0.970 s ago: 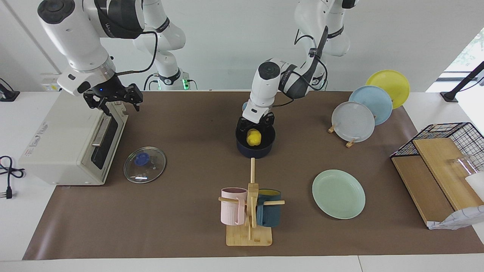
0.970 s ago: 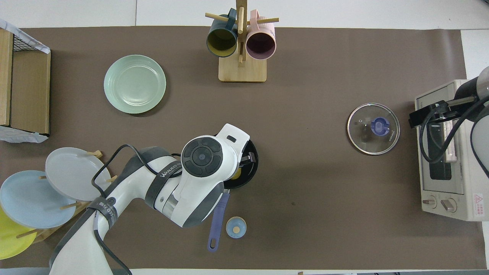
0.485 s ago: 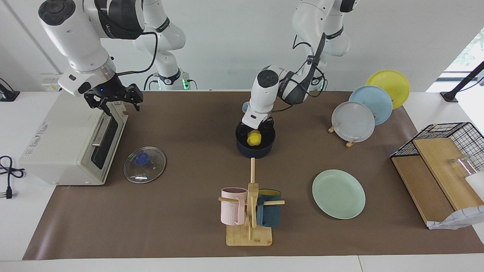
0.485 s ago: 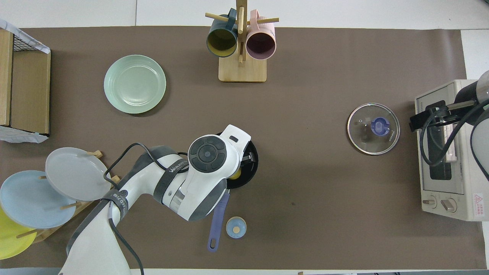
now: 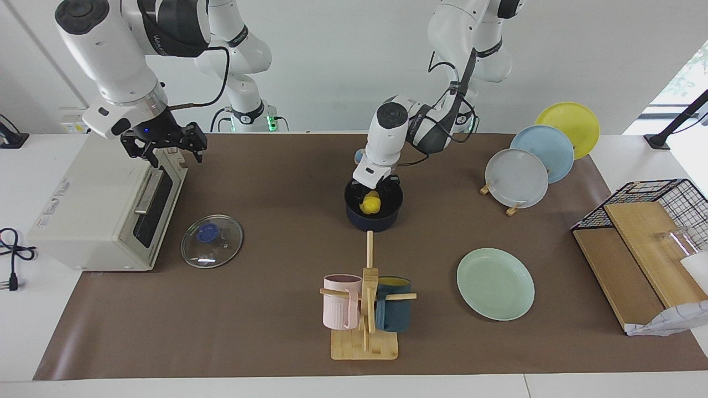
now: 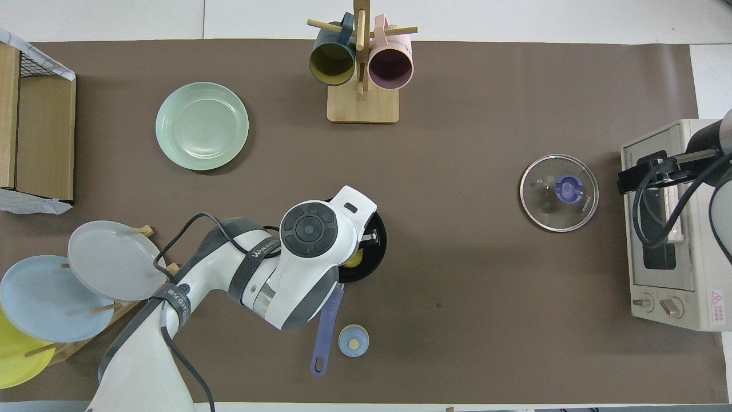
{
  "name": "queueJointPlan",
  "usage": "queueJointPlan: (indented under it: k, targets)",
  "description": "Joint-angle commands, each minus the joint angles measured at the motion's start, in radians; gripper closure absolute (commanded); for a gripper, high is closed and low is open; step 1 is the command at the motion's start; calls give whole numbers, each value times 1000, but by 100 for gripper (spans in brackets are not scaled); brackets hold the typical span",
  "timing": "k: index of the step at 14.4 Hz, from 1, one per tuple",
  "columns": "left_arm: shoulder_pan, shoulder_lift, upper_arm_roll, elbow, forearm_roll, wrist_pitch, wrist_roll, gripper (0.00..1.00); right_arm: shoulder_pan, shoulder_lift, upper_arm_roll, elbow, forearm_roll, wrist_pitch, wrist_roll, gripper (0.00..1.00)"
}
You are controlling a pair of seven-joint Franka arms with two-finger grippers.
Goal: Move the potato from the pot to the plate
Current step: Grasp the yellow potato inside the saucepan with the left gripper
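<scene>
Facing view: the left pincer is lowered into the pot, its fingers down on either side of the potato, which sits inside the pot; whether the fingers actually press the potato cannot be told. The pot stands near the middle of the desk, and the plate lies flat and apart from it — farther from the robots and toward the left arm's end. The right pincer hangs with its fingers spread wide and nothing in them over the top front edge of the toaster oven at the right arm's end; that arm waits. A glass lid lies on the desk just beside the oven. A mug rack with a pink mug and a dark teal mug stands farther from the robots than the pot. Overhead view: the left arm's wrist covers most of the pot; only a sliver of the potato shows under it, and the left pincer's fingertips are hidden. The pot's blue handle points toward the robots, with a small blue disc just beside it. The plate carries nothing. The right pincer is over the toaster oven.
</scene>
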Motion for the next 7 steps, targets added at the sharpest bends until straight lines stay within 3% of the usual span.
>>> queueJointPlan:
  k: [1, 4, 7]
  targets:
    - [0, -11, 10, 16, 0, -17, 18, 100, -26, -23, 23, -30, -12, 10, 22, 0]
    - [3, -25, 16, 86, -4, -109, 16, 100, -25, -24, 18, -30, -12, 9, 22, 0]
    - [45, -34, 14, 218, -9, -264, 22, 100, -25, -23, 15, -21, -12, 9, 22, 0]
